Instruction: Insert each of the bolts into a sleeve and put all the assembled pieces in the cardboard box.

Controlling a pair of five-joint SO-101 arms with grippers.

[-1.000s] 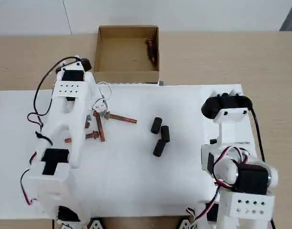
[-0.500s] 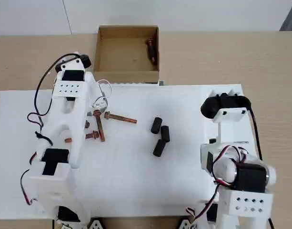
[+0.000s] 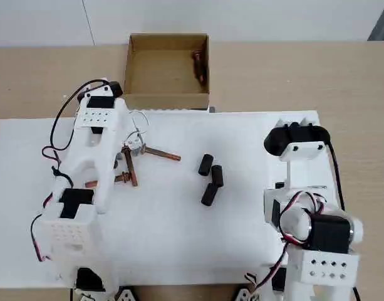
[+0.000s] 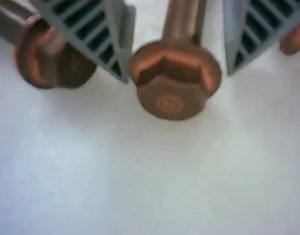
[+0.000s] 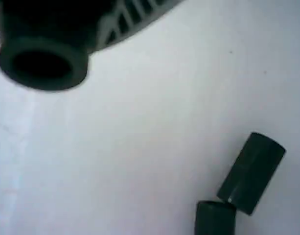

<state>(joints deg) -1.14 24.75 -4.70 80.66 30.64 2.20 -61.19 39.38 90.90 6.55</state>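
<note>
Now the left hand is seen lowered onto the white sheet, its fingers spread and set either side of one bolt without gripping it, with a gap showing between each finger and the shank. That bolt is viewed end-on from the wrist, its flanged hex head turned to the camera and its shank running away between the fingers. A second bolt head is seen just beside it, outside one finger. From above, the left arm is stretched from the near edge of the desk toward the far side, with the hand dropped at the cluster of bolts. Which of them is straddled cannot be told. A long bolt is laid almost crosswise, head by the hand and tip pointed toward the sleeves. A lengthwise bolt is laid near to far with its head at the far end, and another bolt lies crosswise beneath the arm. Three loose sleeves are grouped mid-sheet, each roughly near to far and the nearest one tilted. The right hand is clenched on a held sleeve, whose open end faces the wrist camera. The right arm is folded up over its base, well apart from the bolts. One assembled piece is laid in the cardboard box, along its wall.
</note>
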